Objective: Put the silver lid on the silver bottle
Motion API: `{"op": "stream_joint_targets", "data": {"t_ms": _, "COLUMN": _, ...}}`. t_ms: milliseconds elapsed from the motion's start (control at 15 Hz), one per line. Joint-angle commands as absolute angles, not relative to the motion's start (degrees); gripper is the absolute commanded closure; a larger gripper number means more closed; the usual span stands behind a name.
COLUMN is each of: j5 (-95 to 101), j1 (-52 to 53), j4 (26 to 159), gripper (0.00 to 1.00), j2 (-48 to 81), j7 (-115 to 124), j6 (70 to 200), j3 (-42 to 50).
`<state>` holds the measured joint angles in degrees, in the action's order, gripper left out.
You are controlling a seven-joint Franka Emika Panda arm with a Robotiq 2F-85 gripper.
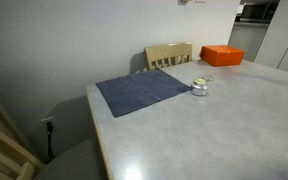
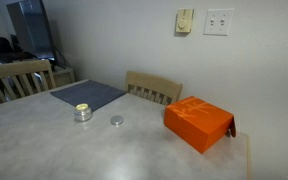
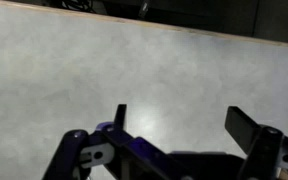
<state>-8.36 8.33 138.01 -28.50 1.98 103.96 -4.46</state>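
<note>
Grey table (image 1: 204, 135) | blue mat (image 1: 144, 92) | silver bottle (image 1: 199, 87) | wooden chair (image 1: 169, 55) | white wall (image 1: 84, 40)

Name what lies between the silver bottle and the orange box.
The lid, nearer the bottle than the box, seen in an exterior view.

The gripper (image 3: 180, 116) is cut off at six o'clock in the wrist view. In an exterior view, the table (image 1: 234, 130) hides the lower half of the chair (image 1: 169, 52).
</note>
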Motion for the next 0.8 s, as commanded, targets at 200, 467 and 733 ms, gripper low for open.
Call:
{"op": "stream_joint_targets", "data": {"t_ms": 200, "j5": -7.46, "j1": 7.47, "j4": 137.75, "gripper": 0.0, "j2": -28.46, "j7": 1.13, "j6": 105.25, "j3": -4.99}}
{"op": "stream_joint_targets", "data": {"t_ms": 467, "j5": -6.36, "j1": 6.71, "j4": 136.24, "gripper": 0.0, "j2": -26.87, "j7": 0.27, "j6": 107.44, "j3": -4.06}}
{"op": "stream_joint_targets", "data": {"t_ms": 733, "j5": -6.01, "j1": 5.83, "j4": 133.39, "gripper": 0.0, "j2": -23.89, "j7": -3.28, "j6": 109.05, "j3": -1.57}}
